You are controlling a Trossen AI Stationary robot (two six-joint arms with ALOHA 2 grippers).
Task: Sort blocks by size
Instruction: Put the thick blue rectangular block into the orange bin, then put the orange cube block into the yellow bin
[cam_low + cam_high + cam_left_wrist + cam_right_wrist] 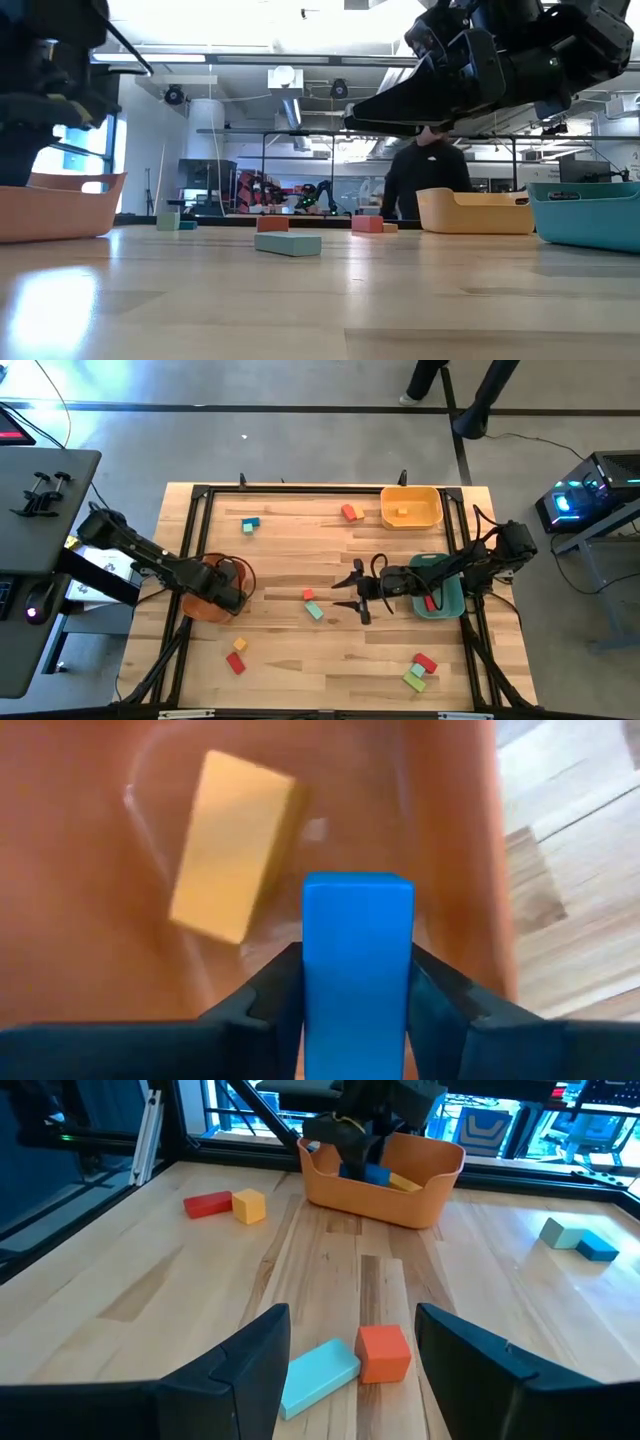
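Nearest to us on the table, a red block and a yellow cube lie just beside each other, and off to the right a red bar lies against two light green blocks. Farther in, we see the right gripper hovering with its fingers partly open and nothing between them, over the middle of the table, just beside a small orange cube and a light teal bar. To the left, the left gripper reaches into the orange bin, its fingers clasping a blue block; a yellow bar lies on the bin floor beside it. The teal bin has a red block inside. At the far side stand the yellow bin, a pair of red and orange blocks, and a blue block and a light teal block.
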